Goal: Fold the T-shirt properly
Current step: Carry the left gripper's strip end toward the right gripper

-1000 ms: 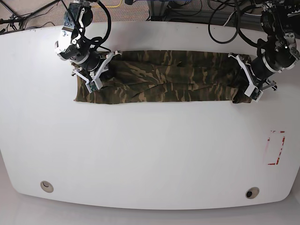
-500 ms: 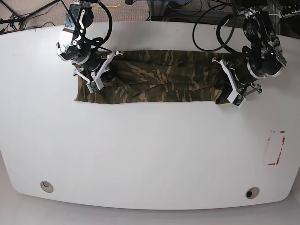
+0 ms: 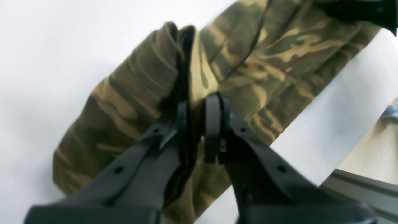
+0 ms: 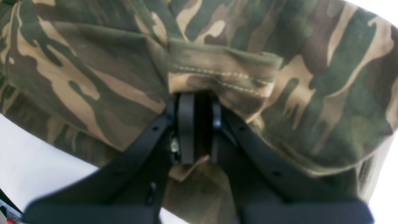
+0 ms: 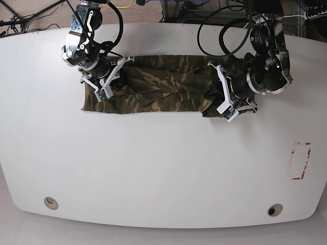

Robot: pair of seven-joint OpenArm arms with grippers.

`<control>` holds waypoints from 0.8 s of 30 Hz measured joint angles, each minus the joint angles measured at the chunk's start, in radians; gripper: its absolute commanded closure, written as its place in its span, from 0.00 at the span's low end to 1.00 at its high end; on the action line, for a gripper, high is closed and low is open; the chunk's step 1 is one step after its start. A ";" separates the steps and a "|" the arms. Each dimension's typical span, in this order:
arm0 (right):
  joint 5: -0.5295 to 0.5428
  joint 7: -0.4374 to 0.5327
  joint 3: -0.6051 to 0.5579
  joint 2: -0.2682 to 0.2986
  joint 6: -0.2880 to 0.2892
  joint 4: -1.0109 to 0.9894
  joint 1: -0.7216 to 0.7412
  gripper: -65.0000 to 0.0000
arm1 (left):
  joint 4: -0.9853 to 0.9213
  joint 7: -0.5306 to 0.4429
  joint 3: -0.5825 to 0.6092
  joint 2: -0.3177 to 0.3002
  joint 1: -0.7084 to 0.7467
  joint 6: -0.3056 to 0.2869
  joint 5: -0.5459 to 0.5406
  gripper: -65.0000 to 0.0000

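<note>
We have both grippers, left (image 5: 220,104) and right (image 5: 104,84), clamped on the T-shirt (image 5: 163,87), upper middle of frame.

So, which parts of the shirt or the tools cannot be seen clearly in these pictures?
- Collar and label of the shirt: not visible in any view; the folds cover them.
- Cloth under the left tool: hidden by the arm in the base view.
- Right tool tips: buried under a hem in the right wrist view.
- Left wrist view: blurred, so the number of layers pinched by the left tool is unclear.
</note>
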 measured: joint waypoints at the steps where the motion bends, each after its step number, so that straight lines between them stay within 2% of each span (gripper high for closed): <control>1: 0.000 0.000 0.000 0.000 0.000 0.000 0.000 0.90 | 0.000 -0.003 0.002 0.001 0.000 0.000 0.000 0.94; 15: 0.002 0.001 -0.002 0.002 0.000 -0.001 0.001 0.90 | -0.012 -0.003 0.096 0.009 -0.002 0.000 -0.003 0.94; 18: 0.004 0.002 -0.001 0.003 0.000 -0.005 0.003 0.90 | -0.013 -0.003 0.096 0.008 -0.005 0.000 -0.004 0.88; 24: 0.003 0.003 -0.002 0.003 0.000 -0.005 0.002 0.90 | -0.014 -0.003 0.100 0.003 -0.005 0.000 -0.003 0.69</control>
